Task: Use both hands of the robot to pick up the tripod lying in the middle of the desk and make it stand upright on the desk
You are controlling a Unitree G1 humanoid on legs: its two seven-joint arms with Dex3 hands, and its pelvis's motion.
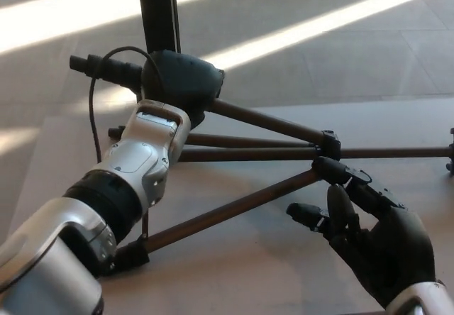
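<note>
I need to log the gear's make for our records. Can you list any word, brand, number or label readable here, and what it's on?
None can be read: no lettering shows on the tripod, the left hand or the right hand.
</note>
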